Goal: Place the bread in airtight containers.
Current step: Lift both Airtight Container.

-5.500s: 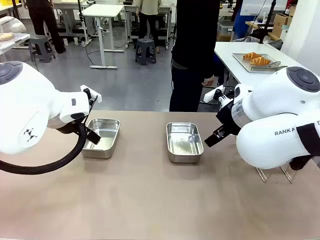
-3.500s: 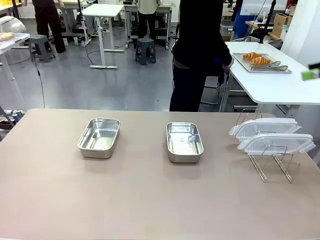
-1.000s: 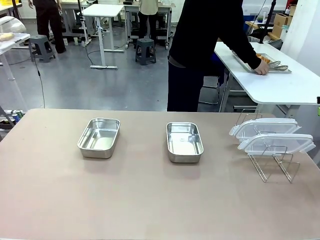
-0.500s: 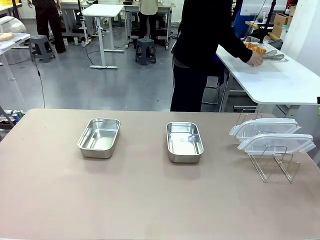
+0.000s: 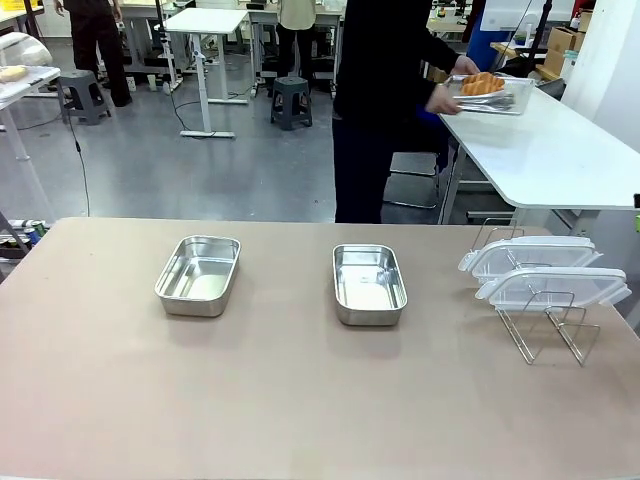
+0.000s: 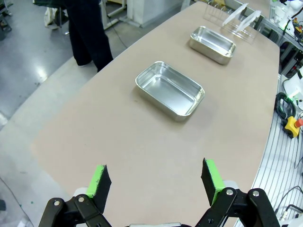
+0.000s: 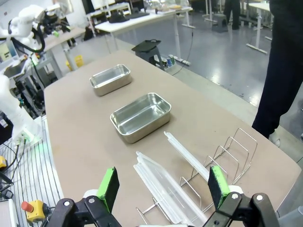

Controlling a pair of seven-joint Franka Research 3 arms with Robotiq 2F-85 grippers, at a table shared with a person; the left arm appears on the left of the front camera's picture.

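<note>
Two empty steel airtight containers sit on the brown table: one at the left (image 5: pixel 198 274) and one in the middle (image 5: pixel 368 283). The person standing behind the table holds a flat metal tray (image 5: pixel 490 96) carrying the bread (image 5: pixel 482 84), golden croissants, above the white side table. My left gripper (image 6: pixel 155 184) hangs open high over the table's end, with the nearer container (image 6: pixel 170 90) and the farther one (image 6: pixel 212 44) ahead. My right gripper (image 7: pixel 163 187) is open above the lid rack, with both containers (image 7: pixel 140 116) (image 7: pixel 110 79) beyond it.
A wire rack (image 5: pixel 545 325) at the table's right holds two clear plastic lids (image 5: pixel 553 285); in the right wrist view the lids (image 7: pixel 165 187) lie just below the fingers. A white side table (image 5: pixel 560 150) stands behind at the right. Stools and desks stand farther back.
The person has lifted the tray with the croissants off the white side table and turned with it toward the left. Both arms pulled back out of the front view seconds earlier.
</note>
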